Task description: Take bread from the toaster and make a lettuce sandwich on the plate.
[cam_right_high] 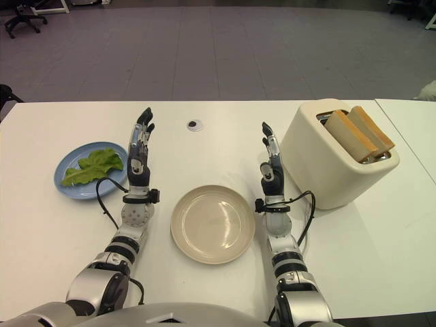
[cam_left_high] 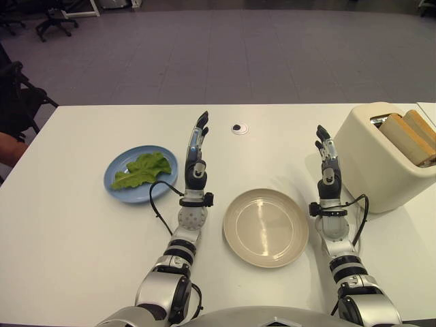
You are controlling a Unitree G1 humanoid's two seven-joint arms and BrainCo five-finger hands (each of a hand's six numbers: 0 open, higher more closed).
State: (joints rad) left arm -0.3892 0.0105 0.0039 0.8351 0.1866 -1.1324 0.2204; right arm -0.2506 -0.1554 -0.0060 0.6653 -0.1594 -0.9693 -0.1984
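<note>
A cream toaster [cam_left_high: 375, 163] stands at the right of the white table, with two bread slices [cam_left_high: 407, 136] sticking up from its slots. An empty beige plate [cam_left_high: 266, 227] lies in the middle, between my arms. A green lettuce leaf [cam_left_high: 142, 170] rests on a blue plate [cam_left_high: 114, 178] at the left. My left hand [cam_left_high: 196, 151] is held upright with straight fingers, just right of the blue plate, holding nothing. My right hand [cam_left_high: 327, 162] is upright and open too, just left of the toaster, not touching it.
A small round black-and-white fitting [cam_left_high: 239, 128] is set in the table behind the hands. A second table edge [cam_left_high: 428, 109] adjoins at the far right. Office chairs [cam_left_high: 54, 20] stand on the floor beyond the table.
</note>
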